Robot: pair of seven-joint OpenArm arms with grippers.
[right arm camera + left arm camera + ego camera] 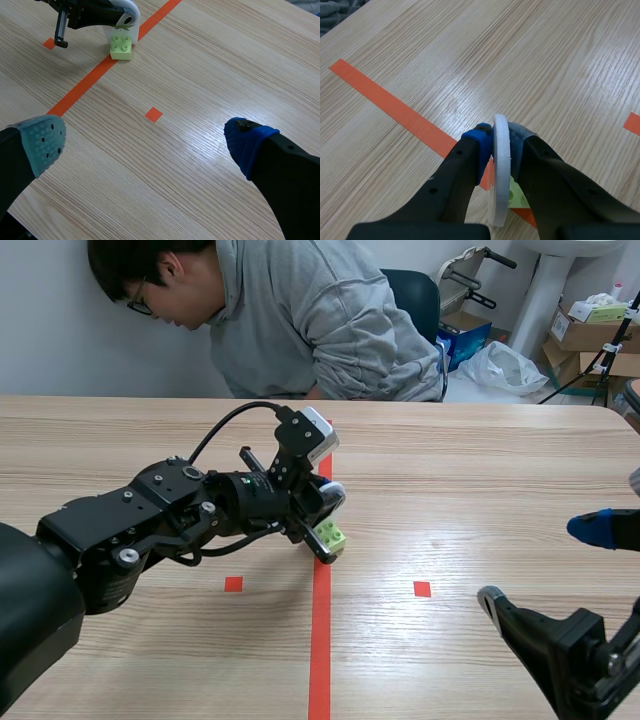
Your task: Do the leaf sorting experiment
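Observation:
My left gripper (325, 508) is over the orange-red tape line at the table's middle, shut on a thin white plate-like piece (500, 165) held on edge between its pads. Under that piece sits a light green studded brick (331, 536), resting on the table at the tape line; whether the two are joined I cannot tell. The right wrist view shows the same brick (121, 44) far ahead, under the white piece (126, 11). My right gripper (147, 144) hovers open and empty near the table's right front, well away from the brick.
A person in a grey sweatshirt (310, 320) leans over the far table edge. Small orange-red squares (233, 584) (422, 589) flank the tape line (320, 640). Boxes and a bag (505, 365) lie on the floor beyond the table.

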